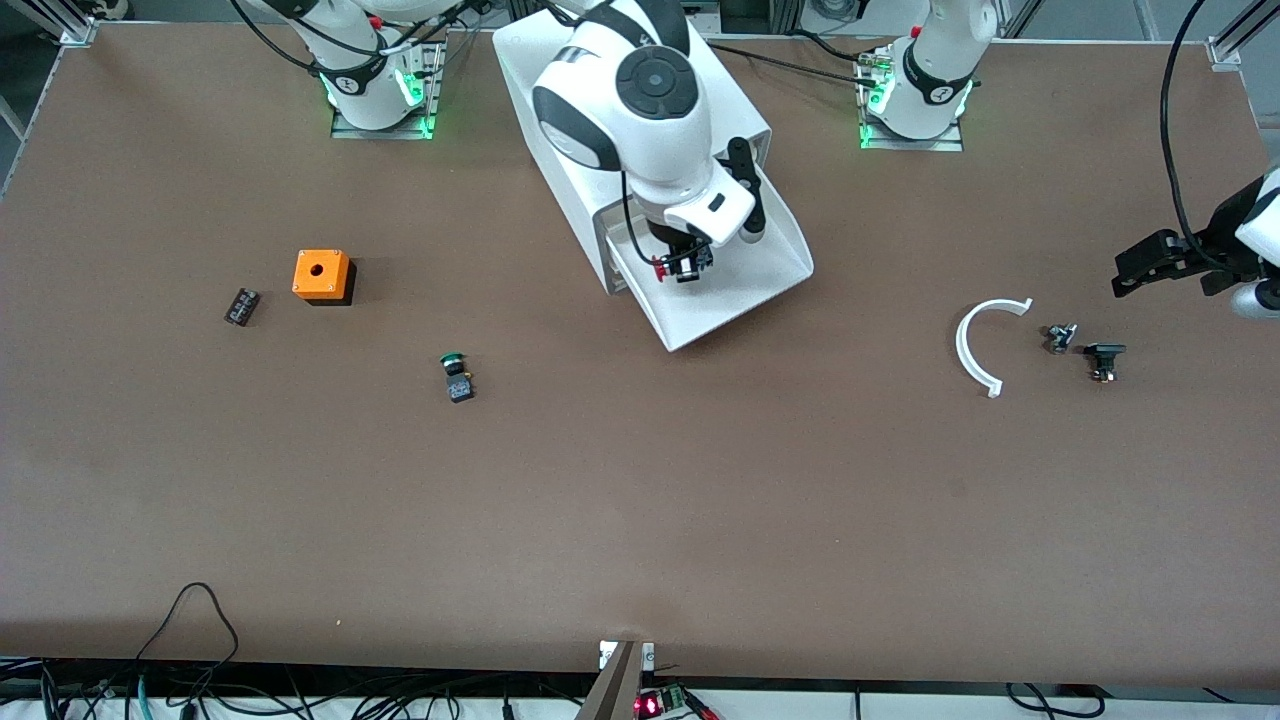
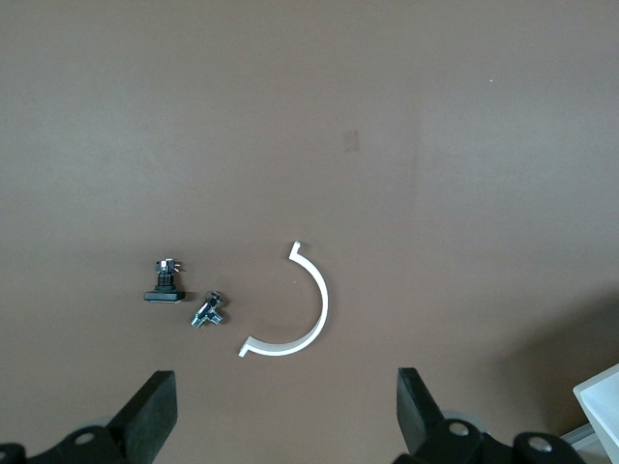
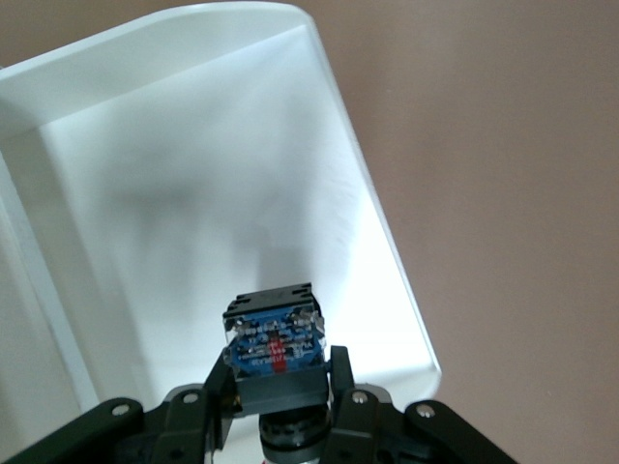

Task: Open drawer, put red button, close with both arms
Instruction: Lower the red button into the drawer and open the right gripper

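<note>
Here we see the white drawer [image 1: 740, 290] pulled out of its white cabinet [image 1: 560, 110] at the middle of the worktop [image 1: 640, 500], its tray open and bare inside. The right gripper [image 1: 684, 266] hangs over the inner end of that tray, close to the cabinet's front opening, and its jaws are clamped on the red button [image 1: 682, 264]. In the right wrist view the red button [image 3: 275, 343] sits between the two fingers [image 3: 340, 379], with its black and bluish base turned toward the camera and the white floor of the drawer [image 3: 222, 193] below it.

The left gripper [image 1: 1140, 272] waits over the left arm's end of the worktop; in the left wrist view its jaws stand well apart, gripping nothing. Beneath it we note a white curved piece [image 2: 300, 319], a small metal part [image 2: 207, 310] just beside that, and a black part [image 2: 165, 283] near it.

Toward the right arm's end lie an orange box [image 1: 322, 274] with a hole in its top, a small black block [image 1: 241, 306] beside it, and a green-capped button [image 1: 456, 376] nearer to the front camera than both, lying on its side.
</note>
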Tool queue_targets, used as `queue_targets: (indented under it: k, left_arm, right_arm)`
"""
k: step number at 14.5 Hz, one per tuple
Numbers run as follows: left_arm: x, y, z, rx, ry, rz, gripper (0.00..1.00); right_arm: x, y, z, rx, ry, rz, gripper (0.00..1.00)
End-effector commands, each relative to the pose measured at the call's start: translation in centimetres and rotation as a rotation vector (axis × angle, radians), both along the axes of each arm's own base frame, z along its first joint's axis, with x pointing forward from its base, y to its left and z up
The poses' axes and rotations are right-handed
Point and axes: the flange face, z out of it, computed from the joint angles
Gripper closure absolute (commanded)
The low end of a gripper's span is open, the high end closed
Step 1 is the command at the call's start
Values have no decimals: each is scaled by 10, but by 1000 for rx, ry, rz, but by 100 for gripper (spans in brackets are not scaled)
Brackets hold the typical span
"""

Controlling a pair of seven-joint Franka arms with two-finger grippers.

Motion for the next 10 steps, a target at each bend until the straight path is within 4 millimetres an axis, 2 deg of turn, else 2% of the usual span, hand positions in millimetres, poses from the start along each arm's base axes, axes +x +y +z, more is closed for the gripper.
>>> queue_targets:
  k: [1,4,10]
  left_arm:
    - [6,-5,1,21,5,-5,0]
    - [14,-19,-9,12,3,-27,0]
    - [20,-23,-16,3,-10,-33,0]
  right_arm:
    - [-9,17,-14,-22,-8,47,62]
    - [-22,26,-24,-35,7,69,62]
    - [-33,36,-68,-58,55,73,61]
